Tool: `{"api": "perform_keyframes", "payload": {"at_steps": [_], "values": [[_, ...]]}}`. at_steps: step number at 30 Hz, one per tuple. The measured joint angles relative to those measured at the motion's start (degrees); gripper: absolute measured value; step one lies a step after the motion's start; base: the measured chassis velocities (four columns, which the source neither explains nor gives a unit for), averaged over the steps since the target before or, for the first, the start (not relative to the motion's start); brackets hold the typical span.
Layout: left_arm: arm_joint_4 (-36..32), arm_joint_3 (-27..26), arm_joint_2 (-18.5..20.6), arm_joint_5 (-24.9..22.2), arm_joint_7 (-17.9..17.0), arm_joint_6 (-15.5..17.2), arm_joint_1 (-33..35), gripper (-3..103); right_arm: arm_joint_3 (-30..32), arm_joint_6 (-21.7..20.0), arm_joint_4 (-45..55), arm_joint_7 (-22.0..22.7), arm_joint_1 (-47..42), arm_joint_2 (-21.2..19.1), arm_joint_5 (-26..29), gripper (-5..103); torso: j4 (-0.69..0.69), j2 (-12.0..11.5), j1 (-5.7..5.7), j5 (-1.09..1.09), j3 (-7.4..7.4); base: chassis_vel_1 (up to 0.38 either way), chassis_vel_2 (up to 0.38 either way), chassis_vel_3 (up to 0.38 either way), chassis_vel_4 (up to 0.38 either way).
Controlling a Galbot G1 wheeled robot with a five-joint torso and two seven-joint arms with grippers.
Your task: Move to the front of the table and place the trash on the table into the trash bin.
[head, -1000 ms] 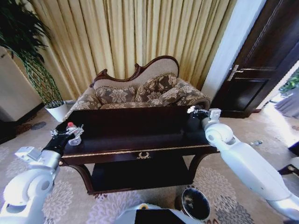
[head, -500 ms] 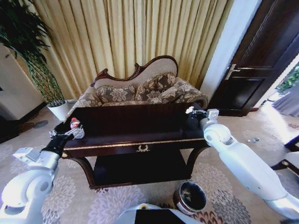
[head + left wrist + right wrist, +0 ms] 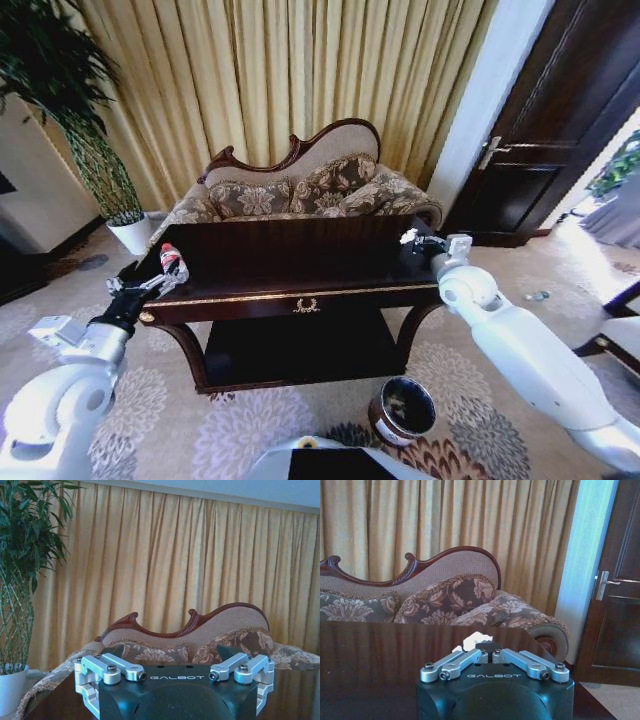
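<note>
The trash bin (image 3: 403, 410) stands on the carpet (image 3: 250, 420); left gripper open, right gripper's hold unclear.

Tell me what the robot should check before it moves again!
1. Robot faces the front of the large dark glossy wooden table: ok.
2. Clear plastic bottle with red cap is on the table's left end, next to the left gripper: ok.
3. Left gripper's fingers are open, ready to grab: ok.
4. Right gripper has its fingers shut at the white paper wad; whether it holds the wad: cannot tell.
5. Small round dark brown trash bin stands on the carpet, mouth up, near the table's right leg: ok.
</note>
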Motion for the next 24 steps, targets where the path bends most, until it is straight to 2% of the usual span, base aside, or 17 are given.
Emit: {"api": "perform_keyframes", "payload": {"at_steps": [24], "values": [[-0.6, 1.1, 0.1, 0.2, 0.0, 0.1, 0.0, 100, 2.7, 0.2, 0.4, -0.7, -4.3, 0.1, -1.2, 0, 0.00, 0.0, 0.00, 0.00, 0.00, 0.103, -0.107, -0.108, 0.100]]}}
